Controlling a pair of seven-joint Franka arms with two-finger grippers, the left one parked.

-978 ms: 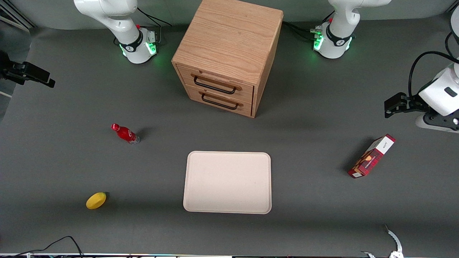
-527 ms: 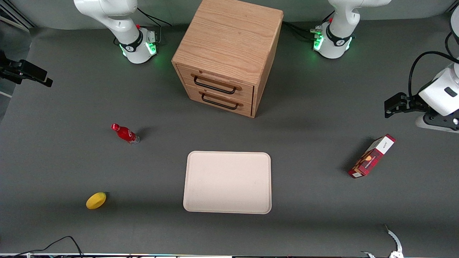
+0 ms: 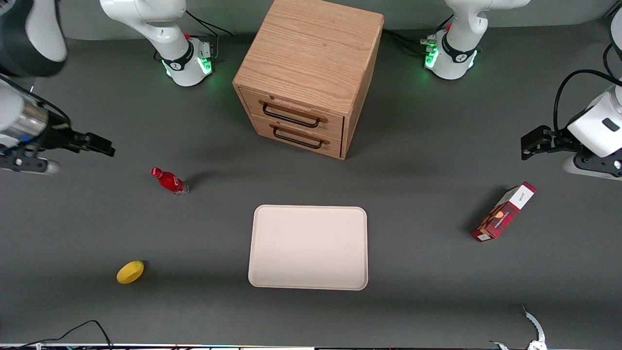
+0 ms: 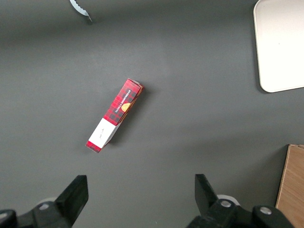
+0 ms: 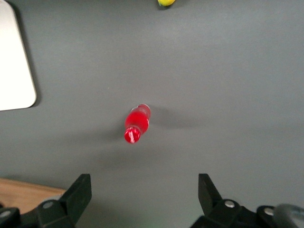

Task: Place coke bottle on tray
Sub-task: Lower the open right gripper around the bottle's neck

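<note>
The coke bottle (image 3: 169,181) is a small red bottle with a red cap, standing upright on the grey table, apart from the tray. In the right wrist view I look down on the bottle (image 5: 137,122) from above. The cream-beige tray (image 3: 308,247) lies flat, nearer to the front camera than the drawer cabinet, with nothing on it; its corner (image 5: 14,66) shows in the wrist view. My gripper (image 3: 99,147) hangs above the table toward the working arm's end, a little farther from the front camera than the bottle. Its fingers (image 5: 80,190) stand wide open with nothing between them.
A wooden two-drawer cabinet (image 3: 308,73) stands in the middle, farther from the front camera than the tray. A yellow lemon (image 3: 130,271) lies nearer to the camera than the bottle. A red and white carton (image 3: 504,212) lies toward the parked arm's end.
My gripper has swung in from the table's edge toward the bottle and nearer to the front camera. The bottle, tray and other objects have not moved.
</note>
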